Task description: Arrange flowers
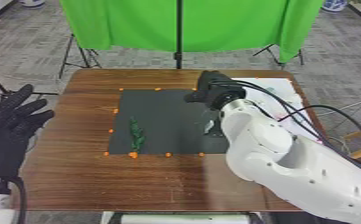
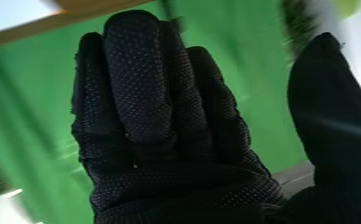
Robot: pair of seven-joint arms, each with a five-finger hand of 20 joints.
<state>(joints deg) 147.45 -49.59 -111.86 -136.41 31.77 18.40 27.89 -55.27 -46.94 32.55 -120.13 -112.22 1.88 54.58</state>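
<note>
The right arm extends from the lower right across the tabletop (image 1: 74, 175). Its right hand (image 1: 214, 89) is positioned at the far right corner of the dark mat (image 1: 168, 107); fingers straight and side by side, thumb apart. The left hand (image 1: 6, 132) is located left of the table, fingers open and spread. The green sprig (image 1: 136, 136) lies lengthwise on the mat's left part. The arm partly covers a white sheet (image 1: 274, 85) at the right.

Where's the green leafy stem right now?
In the head view, the green leafy stem lies on the left part of the dark mat, its lower end close to the orange blob at the mat's near edge.
</note>
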